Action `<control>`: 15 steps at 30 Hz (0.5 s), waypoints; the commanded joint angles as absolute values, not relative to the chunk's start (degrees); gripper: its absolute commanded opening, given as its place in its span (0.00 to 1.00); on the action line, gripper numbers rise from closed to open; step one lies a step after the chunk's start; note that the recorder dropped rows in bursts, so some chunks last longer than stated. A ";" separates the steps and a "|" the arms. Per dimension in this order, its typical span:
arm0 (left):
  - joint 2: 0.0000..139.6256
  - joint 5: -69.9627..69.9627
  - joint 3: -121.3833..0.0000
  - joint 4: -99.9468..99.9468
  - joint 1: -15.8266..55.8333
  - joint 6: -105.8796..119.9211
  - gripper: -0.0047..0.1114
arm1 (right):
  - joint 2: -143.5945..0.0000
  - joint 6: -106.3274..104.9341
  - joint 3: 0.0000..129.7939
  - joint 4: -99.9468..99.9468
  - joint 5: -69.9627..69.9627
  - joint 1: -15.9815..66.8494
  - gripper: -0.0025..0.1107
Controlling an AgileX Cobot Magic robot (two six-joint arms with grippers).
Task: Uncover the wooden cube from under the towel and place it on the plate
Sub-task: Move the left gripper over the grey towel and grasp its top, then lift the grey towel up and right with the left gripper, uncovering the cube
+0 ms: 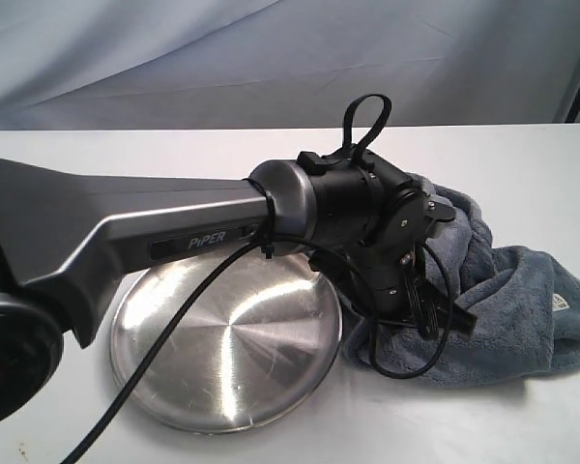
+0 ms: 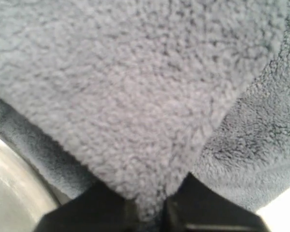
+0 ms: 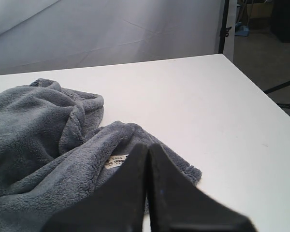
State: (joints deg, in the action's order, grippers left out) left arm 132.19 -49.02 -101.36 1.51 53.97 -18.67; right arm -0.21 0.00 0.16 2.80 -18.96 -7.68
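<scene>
Finds the plate at lower centre of the exterior frame, flat on the white tabletop, with the towel heaped just right of it and meeting its right rim. Shows a small white label on the towel's far-right fold. Cannot make out the wooden cube in any view; sees only rumpled cloth where the towel lies. Has the left arm crossing from the left edge above the plate to mid-frame, wrist lowered against the towel's left end.

In the left wrist view, fills nearly the whole frame with grey-blue fleece. Catches the left claw at bottom centre, narrowed onto a fold of towel, with cloth pinched between the two dark fingers. Glimpses the plate's rim at lower left.

In the right wrist view, puts the right claw at bottom centre, fingers pressed together with nothing between them. Sets it in front of the label, with towel spreading to the left and bare tabletop to the right.
</scene>
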 commanded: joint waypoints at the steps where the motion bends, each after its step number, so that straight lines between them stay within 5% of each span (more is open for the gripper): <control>1: 132.06 -49.88 -101.61 1.96 54.25 -16.53 0.04 | 0.00 0.00 0.00 2.35 -18.96 -8.04 0.02; 15: 128.47 -52.29 -101.61 -0.92 54.25 -15.74 0.04 | 0.00 0.00 0.00 2.35 -18.96 -8.04 0.02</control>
